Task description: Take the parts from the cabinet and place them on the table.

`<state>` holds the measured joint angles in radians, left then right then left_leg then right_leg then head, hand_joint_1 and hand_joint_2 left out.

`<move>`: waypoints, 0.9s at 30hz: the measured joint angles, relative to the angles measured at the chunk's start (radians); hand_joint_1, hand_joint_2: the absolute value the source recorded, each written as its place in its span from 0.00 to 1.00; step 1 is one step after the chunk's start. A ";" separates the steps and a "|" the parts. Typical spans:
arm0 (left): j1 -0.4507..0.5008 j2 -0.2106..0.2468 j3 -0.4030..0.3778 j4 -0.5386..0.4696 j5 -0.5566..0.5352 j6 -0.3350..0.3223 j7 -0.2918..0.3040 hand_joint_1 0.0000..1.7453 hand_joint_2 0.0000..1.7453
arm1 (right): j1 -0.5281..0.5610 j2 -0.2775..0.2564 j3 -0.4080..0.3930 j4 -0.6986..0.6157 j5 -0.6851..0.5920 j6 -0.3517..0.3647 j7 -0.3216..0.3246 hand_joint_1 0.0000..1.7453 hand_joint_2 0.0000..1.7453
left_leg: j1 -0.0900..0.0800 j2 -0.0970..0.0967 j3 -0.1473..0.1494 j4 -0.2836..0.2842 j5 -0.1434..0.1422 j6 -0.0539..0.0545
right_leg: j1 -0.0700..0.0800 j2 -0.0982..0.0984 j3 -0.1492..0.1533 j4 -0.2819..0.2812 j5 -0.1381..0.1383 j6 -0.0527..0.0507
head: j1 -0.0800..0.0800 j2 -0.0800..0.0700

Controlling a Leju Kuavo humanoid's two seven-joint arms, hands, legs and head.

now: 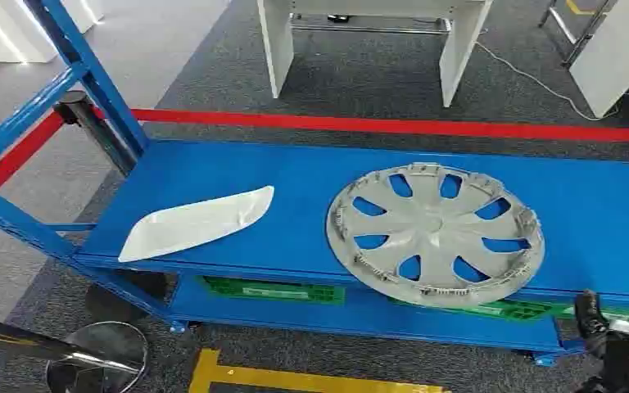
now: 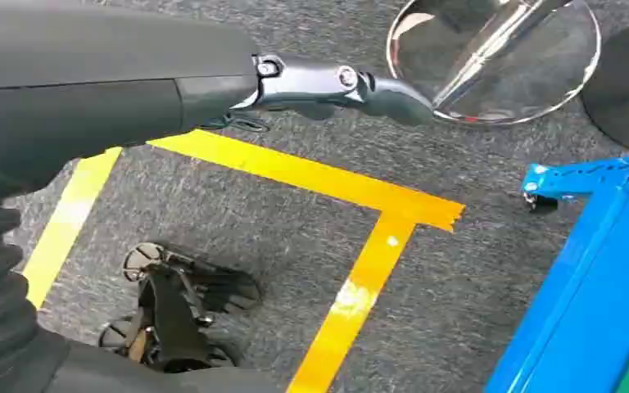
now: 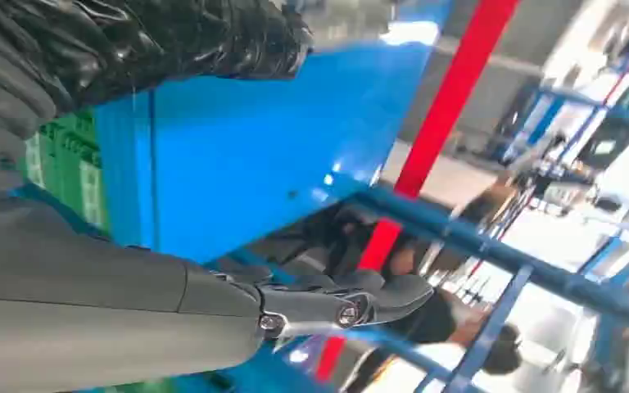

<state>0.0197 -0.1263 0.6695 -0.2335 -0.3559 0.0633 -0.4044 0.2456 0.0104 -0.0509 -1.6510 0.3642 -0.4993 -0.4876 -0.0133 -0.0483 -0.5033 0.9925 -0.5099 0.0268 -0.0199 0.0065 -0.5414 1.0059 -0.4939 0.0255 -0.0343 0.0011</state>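
Nearest your camera, the right robot hand (image 1: 614,344) sits low at the frame's corner, dark and only partly visible; you cannot tell from the head view how its fingers lie. In the right wrist view the right robot hand (image 3: 213,246) shows a grey thumb extended with nothing against it, so it looks spread and empty. Your left robot hand (image 2: 213,90) hangs over grey carpet with its thumb held out straight, gripping nothing.

Just ahead of the right robot hand, the silver hubcap (image 1: 435,233) lies flat on the blue surface (image 1: 598,205), its near rim overhanging the front edge. Well apart from it, toward your left, the white curved panel (image 1: 196,223) rests flat on the same surface. Under the surface, green crates (image 1: 274,290) sit on the lower shelf.

Beyond the surface you can see a red belt (image 1: 393,125) stretched across, and farther back a white desk (image 1: 368,41). Yellow floor tape (image 2: 352,246) marks the carpet near you, beside a chrome stanchion base (image 1: 98,356).
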 joint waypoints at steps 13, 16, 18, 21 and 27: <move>-0.014 0.011 0.000 0.000 -0.096 -0.001 -0.006 0.00 1.00 | -0.004 -0.187 0.360 0.000 0.208 -0.069 0.210 0.00 1.00 | 0.000 0.000 0.000 0.000 0.000 0.000 | 0.000 0.000 0.000 0.000 0.000 0.000 | 0.000 0.000; -0.017 0.015 0.000 0.000 -0.117 -0.004 -0.010 0.00 1.00 | -0.010 -0.231 0.437 0.002 0.257 -0.082 0.260 0.00 1.00 | 0.000 0.000 0.000 0.000 0.000 0.000 | 0.000 0.000 0.000 0.000 0.000 0.000 | 0.000 0.000; -0.020 0.016 0.000 0.000 -0.131 -0.006 -0.012 0.00 1.00 | -0.017 -0.258 0.491 0.003 0.292 -0.086 0.296 0.00 1.00 | 0.000 0.000 0.000 0.000 0.000 0.000 | 0.000 0.000 0.000 0.000 0.000 0.000 | 0.000 0.000; -0.024 0.018 0.000 0.001 -0.154 -0.011 -0.018 0.00 1.00 | -0.029 -0.302 0.571 0.009 0.344 -0.091 0.349 0.00 1.00 | 0.000 0.000 0.000 0.000 0.000 0.000 | 0.000 0.000 0.000 0.000 0.000 0.000 | 0.000 0.000; -0.032 0.023 0.000 0.002 -0.204 -0.018 -0.032 0.00 1.00 | -0.053 -0.383 0.723 0.025 0.455 -0.092 0.456 0.00 1.00 | 0.000 0.000 0.000 0.000 0.000 0.000 | 0.000 0.000 0.000 0.000 0.000 0.000 | 0.000 0.000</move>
<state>-0.0124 -0.1030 0.6691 -0.2316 -0.5600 0.0454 -0.4360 0.1922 -0.3722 0.6716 -1.6259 0.8197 -0.5913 -0.0318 -0.0133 -0.0483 -0.5036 0.9925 -0.5099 0.0268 -0.0199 0.0066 -0.5417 1.0059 -0.4939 0.0255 -0.0343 0.0011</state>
